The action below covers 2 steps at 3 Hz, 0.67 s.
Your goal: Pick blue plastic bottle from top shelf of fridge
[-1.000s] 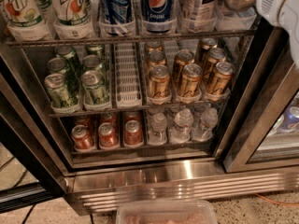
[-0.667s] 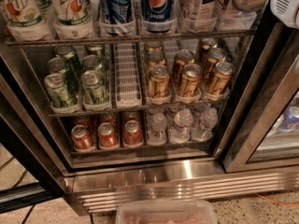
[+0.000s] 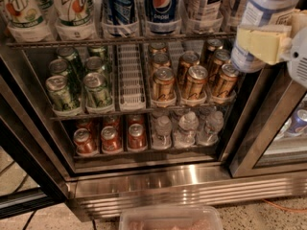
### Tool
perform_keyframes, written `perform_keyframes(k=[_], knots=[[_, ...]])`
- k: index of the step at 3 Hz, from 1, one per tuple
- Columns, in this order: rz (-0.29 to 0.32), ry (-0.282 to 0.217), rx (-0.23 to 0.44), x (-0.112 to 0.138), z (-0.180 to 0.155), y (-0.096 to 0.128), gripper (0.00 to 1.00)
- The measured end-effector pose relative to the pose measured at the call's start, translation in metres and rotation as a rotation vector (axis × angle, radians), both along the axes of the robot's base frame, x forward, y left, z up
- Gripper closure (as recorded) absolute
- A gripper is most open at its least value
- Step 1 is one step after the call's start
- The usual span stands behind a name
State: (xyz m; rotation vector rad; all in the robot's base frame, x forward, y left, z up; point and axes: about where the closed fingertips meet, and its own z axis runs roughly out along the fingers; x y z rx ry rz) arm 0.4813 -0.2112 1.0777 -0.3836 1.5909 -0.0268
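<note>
My gripper [image 3: 263, 41] is at the upper right, in front of the fridge's right door frame. It is shut on the blue plastic bottle [image 3: 261, 11], whose pale blue-white label and brownish liquid show. One yellowish pad [image 3: 266, 44] presses across the bottle's lower part. The bottle is held clear of the top shelf [image 3: 120, 40], out in front of it and slightly tilted. The top shelf still carries dark blue Pepsi bottles [image 3: 162, 4], green-and-white 7UP bottles [image 3: 72, 6] and more pale-labelled bottles [image 3: 206, 4]. The bottle's cap is out of view.
Below are racks of green cans [image 3: 72, 80], gold cans [image 3: 192, 78], red cans [image 3: 110, 138] and small water bottles [image 3: 187, 128]. The ribbed steel base [image 3: 168, 188] runs along the bottom. A pinkish plastic tub [image 3: 170, 219] sits on the floor. The dark door frame [image 3: 254, 133] stands at the right.
The gripper was only a white shape at the top right corner. It has come down and out toward the camera, with the bottle in it and out of the shelf.
</note>
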Motion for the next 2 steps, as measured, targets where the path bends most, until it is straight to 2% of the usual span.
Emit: perform_keyframes(k=[1,2], knots=[[0.0,0.0,0.0,0.0,0.0,0.0,1.0],[0.037,0.01,-0.012,-0.002,-0.003,0.014,1.0]])
